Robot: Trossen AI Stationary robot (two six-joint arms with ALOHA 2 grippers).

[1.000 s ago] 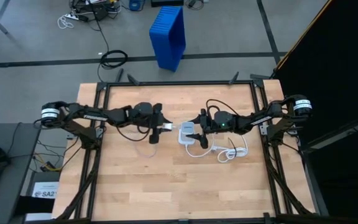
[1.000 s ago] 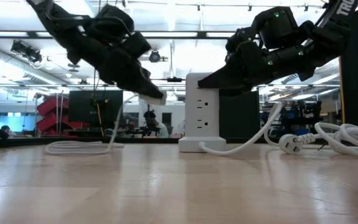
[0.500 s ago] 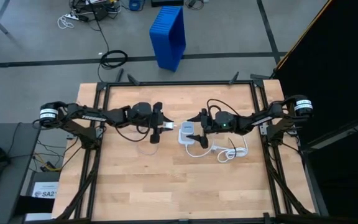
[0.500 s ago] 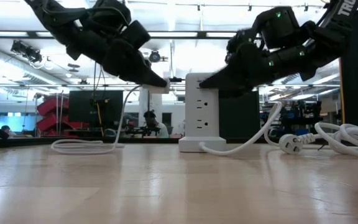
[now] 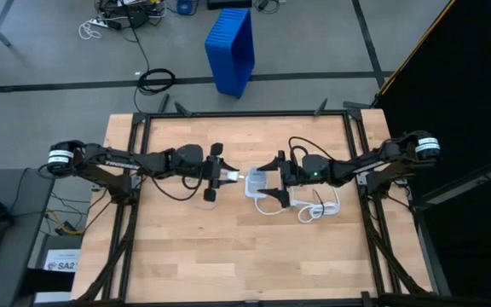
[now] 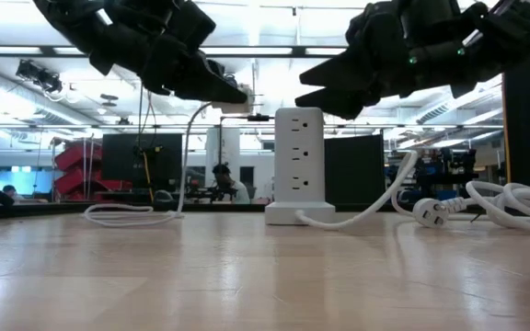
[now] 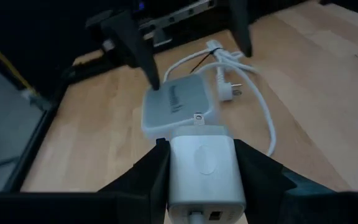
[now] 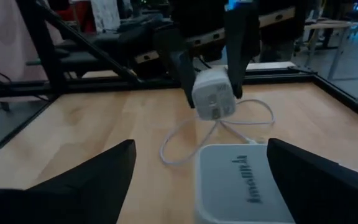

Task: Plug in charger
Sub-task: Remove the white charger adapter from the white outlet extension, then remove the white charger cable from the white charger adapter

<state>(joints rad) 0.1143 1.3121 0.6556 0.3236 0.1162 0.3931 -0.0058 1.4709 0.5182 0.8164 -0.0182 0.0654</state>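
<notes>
Grey floor (image 5: 49,102), blue bin (image 5: 231,49)

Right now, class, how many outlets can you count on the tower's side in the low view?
3, stacked in a column on the power tower: top, middle, bottom. Other sides may hold more, hidden from this camera.

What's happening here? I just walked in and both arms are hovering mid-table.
The left hand grips the charger, its prongs aimed at the white power tower standing mid-table. It isn't plugged in yet; the charger hangs just beside the tower's top. The right hand is open, its fingers either side of the tower's top without gripping it. The charger's thin white cable trails onto the table.
</notes>
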